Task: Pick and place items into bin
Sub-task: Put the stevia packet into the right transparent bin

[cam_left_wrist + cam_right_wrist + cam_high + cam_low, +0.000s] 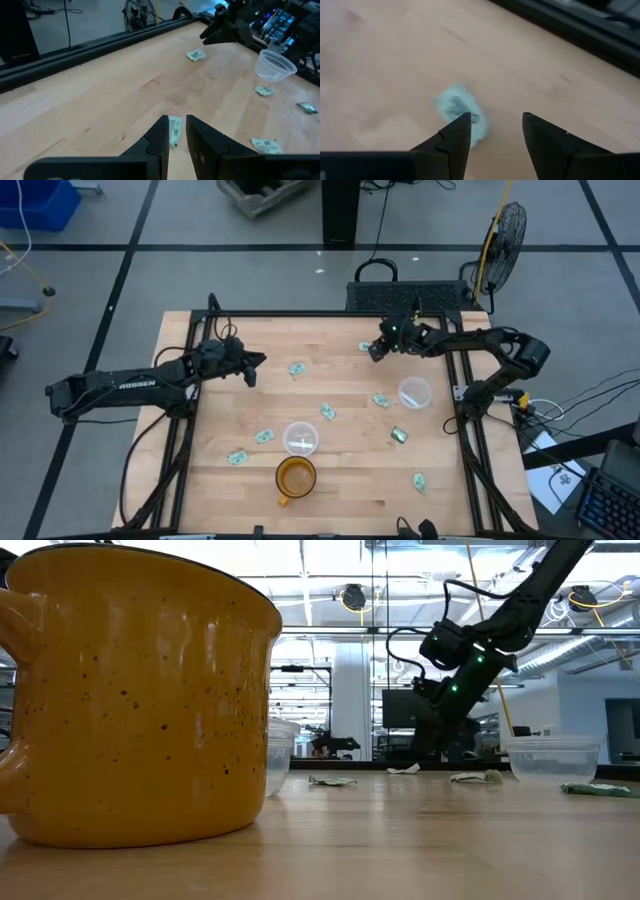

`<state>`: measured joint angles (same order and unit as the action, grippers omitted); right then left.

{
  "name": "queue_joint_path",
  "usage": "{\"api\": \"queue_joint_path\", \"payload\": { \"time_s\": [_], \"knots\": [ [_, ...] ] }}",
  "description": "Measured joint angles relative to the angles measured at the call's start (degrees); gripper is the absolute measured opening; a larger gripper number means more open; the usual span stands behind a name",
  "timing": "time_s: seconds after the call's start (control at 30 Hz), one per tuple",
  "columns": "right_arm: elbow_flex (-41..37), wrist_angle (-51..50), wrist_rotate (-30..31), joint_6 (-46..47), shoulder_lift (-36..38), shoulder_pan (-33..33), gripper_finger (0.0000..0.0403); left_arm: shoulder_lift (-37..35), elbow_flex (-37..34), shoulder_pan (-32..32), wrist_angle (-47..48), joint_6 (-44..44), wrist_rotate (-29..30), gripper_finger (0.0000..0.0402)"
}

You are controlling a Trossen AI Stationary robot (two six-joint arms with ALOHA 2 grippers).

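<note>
Several small pale green-and-white packets lie flat on the wooden table [220, 410]. One packet [460, 109] lies at the far right. My right gripper [495, 117] hangs open just over it, slanting down, and the packet is at the tip of one finger [457, 132]; in the high view the right gripper [373, 352] is beside that packet [365, 346]. My left gripper [262, 361] is at the far left with its fingers a narrow gap apart and nothing between them. It points at another packet [174, 131], which lies a little beyond it, also seen from above as a packet [296, 367].
A clear plastic cup [301, 438] [415, 393] and a yellow speckled mug [295, 477] stand on the near half of the table, and another clear cup a little beyond the middle. More packets [327, 412] [381, 400] [264, 437] lie between them. A black frame rail [300, 314] runs along the far edge.
</note>
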<state>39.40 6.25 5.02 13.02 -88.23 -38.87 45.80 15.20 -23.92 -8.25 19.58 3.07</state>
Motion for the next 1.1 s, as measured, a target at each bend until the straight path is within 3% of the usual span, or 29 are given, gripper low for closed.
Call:
{"api": "queue_joint_path", "payload": {
  "time_s": [0.1, 0.3, 0.77, 1.1],
  "knots": [
    [-2.26, 2.74, 2.26, 0.40, 0.02, -0.06, 0.0166, 0.00, 0.00, 0.00, -0.02, -0.20, 0.00, 0.0069],
    [-5.16, 10.55, -1.81, 5.43, 0.05, 0.38, 0.0158, 0.00, 0.00, 0.00, -1.66, -0.33, 0.02, 0.0069],
    [-6.67, 14.70, 0.33, 7.34, -0.11, 2.67, 0.0154, 0.00, 0.00, 0.00, -2.99, -0.38, 0.04, 0.0069],
    [-6.15, 19.12, 1.11, 7.10, -6.81, 2.89, 0.0153, 0.00, -0.02, 0.00, -2.97, -0.36, 0.00, 0.0069]
  ]
}}
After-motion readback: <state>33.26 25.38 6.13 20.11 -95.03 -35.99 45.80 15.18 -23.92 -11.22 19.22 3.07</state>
